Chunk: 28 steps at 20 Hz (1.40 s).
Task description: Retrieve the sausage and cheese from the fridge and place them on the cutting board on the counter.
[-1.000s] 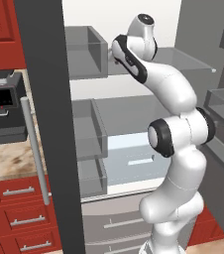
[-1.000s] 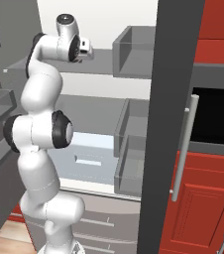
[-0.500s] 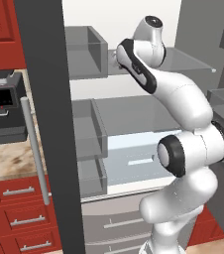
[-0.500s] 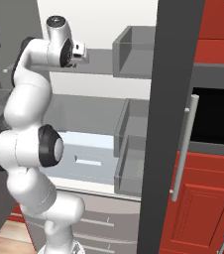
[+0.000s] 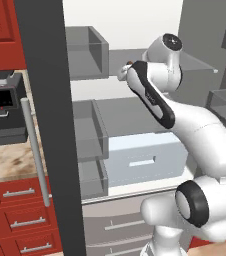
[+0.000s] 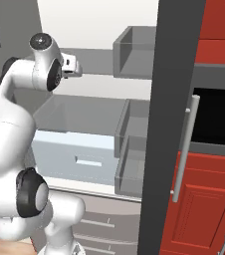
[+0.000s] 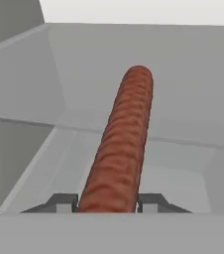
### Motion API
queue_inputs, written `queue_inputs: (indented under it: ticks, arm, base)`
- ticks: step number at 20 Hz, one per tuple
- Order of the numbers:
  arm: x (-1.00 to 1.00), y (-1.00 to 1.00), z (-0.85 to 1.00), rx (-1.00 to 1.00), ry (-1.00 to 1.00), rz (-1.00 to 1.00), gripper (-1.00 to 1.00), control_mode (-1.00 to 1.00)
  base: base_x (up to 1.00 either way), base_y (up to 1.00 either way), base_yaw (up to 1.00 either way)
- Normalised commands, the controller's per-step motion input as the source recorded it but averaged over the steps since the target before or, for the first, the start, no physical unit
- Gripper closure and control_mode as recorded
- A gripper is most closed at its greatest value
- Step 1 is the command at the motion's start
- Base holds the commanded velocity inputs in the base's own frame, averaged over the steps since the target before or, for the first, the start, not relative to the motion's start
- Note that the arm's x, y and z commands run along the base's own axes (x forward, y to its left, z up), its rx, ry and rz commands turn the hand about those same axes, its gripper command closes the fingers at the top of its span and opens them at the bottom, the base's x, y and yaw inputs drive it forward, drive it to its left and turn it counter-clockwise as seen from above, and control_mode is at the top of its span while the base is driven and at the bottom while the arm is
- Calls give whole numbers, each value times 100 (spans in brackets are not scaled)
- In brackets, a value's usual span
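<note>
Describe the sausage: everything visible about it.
The sausage is reddish-brown, glossy and faintly ridged, long and finger-like with a rounded far end. In the hand view it runs straight away from the camera, its near end sitting between the two dark fingertips of the gripper, which flank it closely on both sides. Grey fridge surfaces lie behind it; whether it rests on a shelf cannot be told.

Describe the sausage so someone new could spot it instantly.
Start at the open fridge with its grey shelves, then go to the arm's gripper reaching in at the upper shelf. In the hand view the sausage sits between the two dark finger tips and sticks straight out from them. It is the one glossy reddish-brown, round-ended rod among plain grey surfaces.
</note>
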Motion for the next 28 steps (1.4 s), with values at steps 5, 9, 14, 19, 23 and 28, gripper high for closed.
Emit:
queue_inputs:
  ticks: [5, 9, 14, 19, 23, 28]
  arm:
    - [-94, -6, 2, 6, -2, 0, 100, -100]
    - [-94, -1, 0, 2, -5, -1, 100, -100]
    - [-92, 0, -11, 0, -1, -9, 100, -100]
    - [-80, -13, -17, 0, 10, -14, 100, -100]
    - [-79, -30, -25, 2, 11, -9, 100, -100]
    - [-72, -28, -32, 3, 13, -3, 100, -100]
  base:
    - [0, 0, 0]
    - [0, 0, 0]
    - [0, 0, 0]
    - [0, 0, 0]
    - [0, 0, 0]
    - [0, 0, 0]
